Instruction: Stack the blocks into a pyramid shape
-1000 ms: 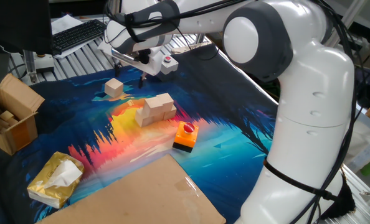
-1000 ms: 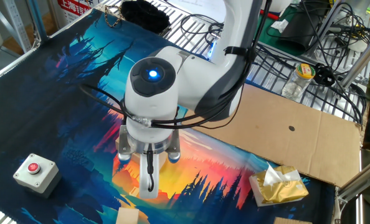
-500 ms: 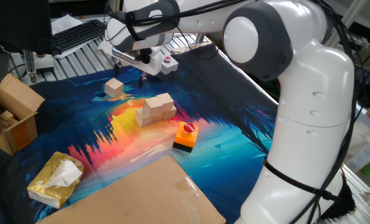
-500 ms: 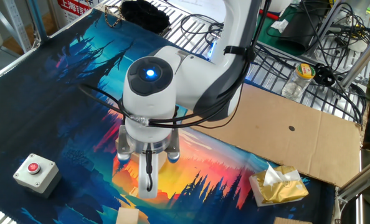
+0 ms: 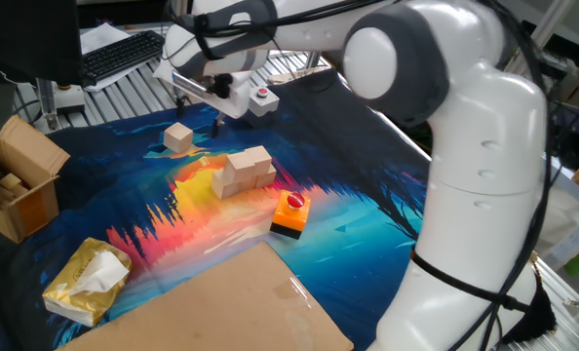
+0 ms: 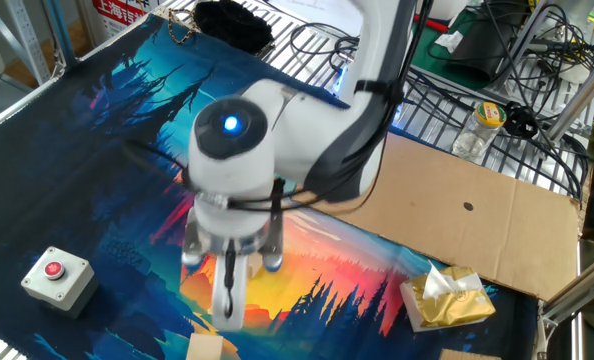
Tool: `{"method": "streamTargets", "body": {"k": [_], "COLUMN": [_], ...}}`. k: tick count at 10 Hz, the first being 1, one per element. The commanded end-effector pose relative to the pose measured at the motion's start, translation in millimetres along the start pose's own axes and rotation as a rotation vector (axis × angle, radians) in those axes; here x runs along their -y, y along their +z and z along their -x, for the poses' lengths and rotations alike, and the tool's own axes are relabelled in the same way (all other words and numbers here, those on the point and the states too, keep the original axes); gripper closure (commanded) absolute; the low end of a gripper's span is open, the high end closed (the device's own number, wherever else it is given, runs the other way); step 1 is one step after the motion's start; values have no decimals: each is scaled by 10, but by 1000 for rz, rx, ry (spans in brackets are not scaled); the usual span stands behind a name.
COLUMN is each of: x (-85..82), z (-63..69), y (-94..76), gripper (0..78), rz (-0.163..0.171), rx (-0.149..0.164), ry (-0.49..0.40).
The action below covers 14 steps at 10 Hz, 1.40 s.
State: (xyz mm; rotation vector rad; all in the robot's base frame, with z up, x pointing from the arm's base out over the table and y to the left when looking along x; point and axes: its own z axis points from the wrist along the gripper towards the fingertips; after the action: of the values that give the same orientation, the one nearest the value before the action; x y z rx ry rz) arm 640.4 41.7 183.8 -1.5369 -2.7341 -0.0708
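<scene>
Several pale wooden blocks [image 5: 244,171] sit stacked in two layers at the middle of the mat. One loose block [image 5: 178,136] lies apart to their left, and it also shows at the bottom edge in the other fixed view as the loose block [image 6: 205,347]. My gripper [image 5: 200,109] hangs above the mat, just right of and above the loose block. Its dark fingers stand apart with nothing between them. In the other fixed view the blurred arm [image 6: 239,170] hides the stack and the fingertips.
An orange-and-black button block [image 5: 290,213] sits right of the stack. A grey button box [image 6: 56,276] lies near the gripper. An open cardboard box [image 5: 17,180] stands at the left. A yellow tissue pack [image 5: 87,281] and a flat cardboard sheet [image 5: 221,307] lie in front.
The arm has shifted slightly to the left, toward the loose block, and is blurred by motion in the other fixed view. The blocks have not moved.
</scene>
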Motion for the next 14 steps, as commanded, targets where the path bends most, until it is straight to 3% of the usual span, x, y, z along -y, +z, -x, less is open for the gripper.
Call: {"method": "streamTargets", "body": {"k": [1,3,5,8,14], "x": [-406,-620,-665,-784,-781], "z": [103,198,221,306,383], "y": [134,292,413,461,697], "gripper": [3,3,3,3,3], "rz": [-1,7,14,15,24], "rx": [6,15,24,23,36], "ry": [38,45,42,50,61]}}
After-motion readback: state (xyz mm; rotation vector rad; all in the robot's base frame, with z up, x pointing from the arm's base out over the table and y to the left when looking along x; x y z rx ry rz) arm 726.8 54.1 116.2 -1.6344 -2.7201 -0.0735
